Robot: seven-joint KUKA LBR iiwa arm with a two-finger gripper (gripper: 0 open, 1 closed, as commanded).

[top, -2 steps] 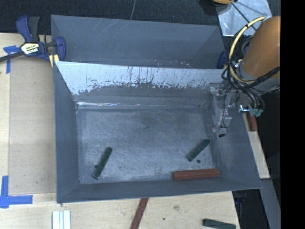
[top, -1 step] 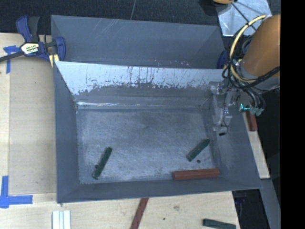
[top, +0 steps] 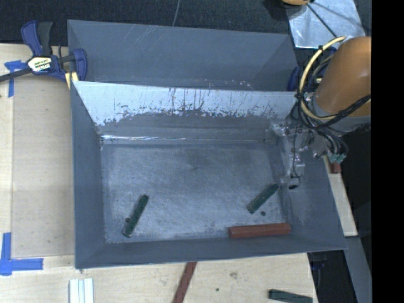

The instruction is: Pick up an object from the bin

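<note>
Under and around the jaws I see the grey metal bin (top: 189,163) with its scuffed floor. My gripper (top: 293,180) hangs low at the bin's right side, and I cannot tell how its jaws stand. Nearer the front wall than the jaws lies a reddish-brown flat bar (top: 259,230). Just left of the jaws, close to their tips, lies a short dark green stick (top: 262,199), tilted. A second dark green stick (top: 136,215) lies far to their left.

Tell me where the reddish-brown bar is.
The reddish-brown bar lies lower right in the bin, against its front wall, below a dark green stick.
</note>
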